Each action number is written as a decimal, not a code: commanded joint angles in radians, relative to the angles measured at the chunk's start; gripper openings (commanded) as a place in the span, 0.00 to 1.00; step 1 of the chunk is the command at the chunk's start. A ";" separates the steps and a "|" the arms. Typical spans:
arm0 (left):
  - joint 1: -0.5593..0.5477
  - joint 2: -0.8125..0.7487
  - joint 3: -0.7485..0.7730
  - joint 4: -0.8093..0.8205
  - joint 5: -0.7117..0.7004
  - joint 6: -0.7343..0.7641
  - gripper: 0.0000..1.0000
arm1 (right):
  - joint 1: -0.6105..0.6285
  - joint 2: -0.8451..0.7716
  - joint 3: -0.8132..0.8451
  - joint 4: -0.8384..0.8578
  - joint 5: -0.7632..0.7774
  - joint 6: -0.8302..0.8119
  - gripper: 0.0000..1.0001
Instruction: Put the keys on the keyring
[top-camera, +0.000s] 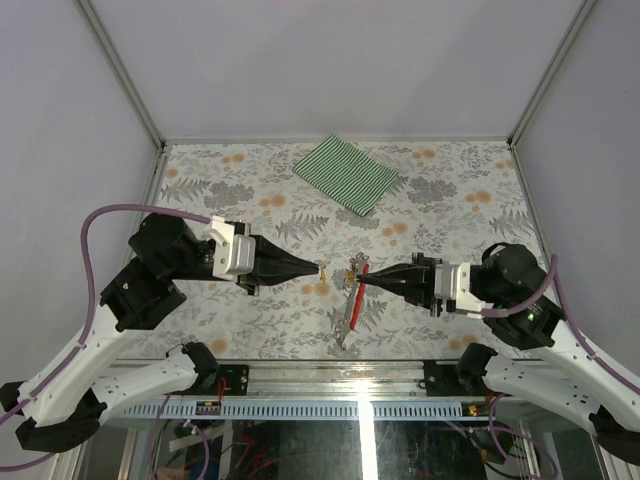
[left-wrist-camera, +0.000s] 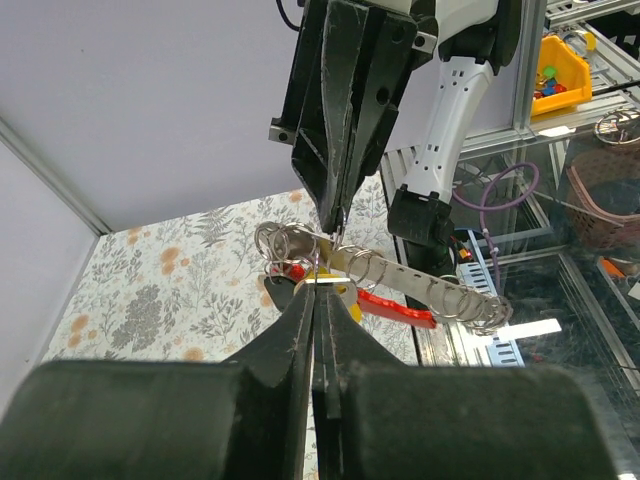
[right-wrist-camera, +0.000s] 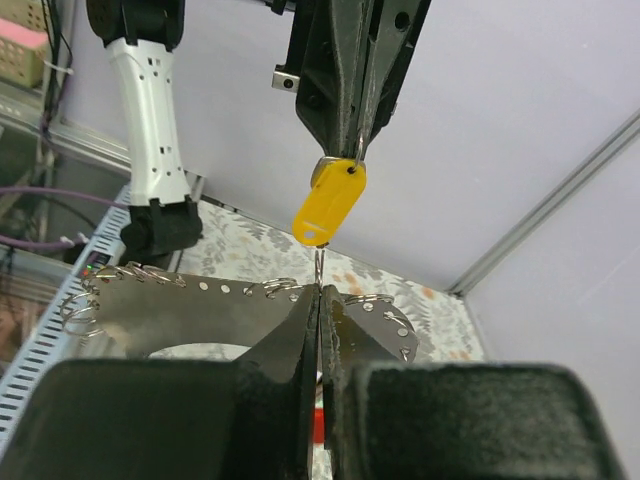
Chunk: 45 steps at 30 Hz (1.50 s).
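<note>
Floral surface (top-camera: 440, 200), mid-frame: left hand (top-camera: 316, 268) pinches a yellow key (right-wrist-camera: 330, 205), right hand (top-camera: 358, 281) pinches the red keyring (top-camera: 354, 305), tips near; best to thread slowly, ring and key aligned.

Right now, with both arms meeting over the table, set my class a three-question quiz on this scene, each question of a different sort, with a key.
1. True or false: the left gripper holds a green key.
2. The green striped cloth lies: A) under the grippers; B) at the far side of the table, apart from both grippers; C) in a gripper.
3. Fill in: the right gripper is shut on the ____.

Key
1. False: it holds the yellow key.
2. B.
3. The keyring.
</note>
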<state>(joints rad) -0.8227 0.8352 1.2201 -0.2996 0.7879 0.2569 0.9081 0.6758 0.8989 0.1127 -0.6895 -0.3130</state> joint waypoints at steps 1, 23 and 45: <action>0.005 -0.001 -0.009 0.067 0.016 -0.019 0.00 | 0.003 -0.021 0.014 0.124 0.029 -0.164 0.00; 0.005 0.006 -0.034 0.113 -0.025 -0.049 0.00 | 0.002 0.120 0.261 -0.123 0.038 0.143 0.00; 0.004 0.022 -0.028 0.106 -0.015 -0.039 0.00 | 0.003 0.260 0.408 -0.242 -0.050 0.385 0.00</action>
<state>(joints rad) -0.8227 0.8555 1.1934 -0.2390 0.7776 0.2203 0.9081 0.9306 1.2541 -0.2008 -0.7357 0.0257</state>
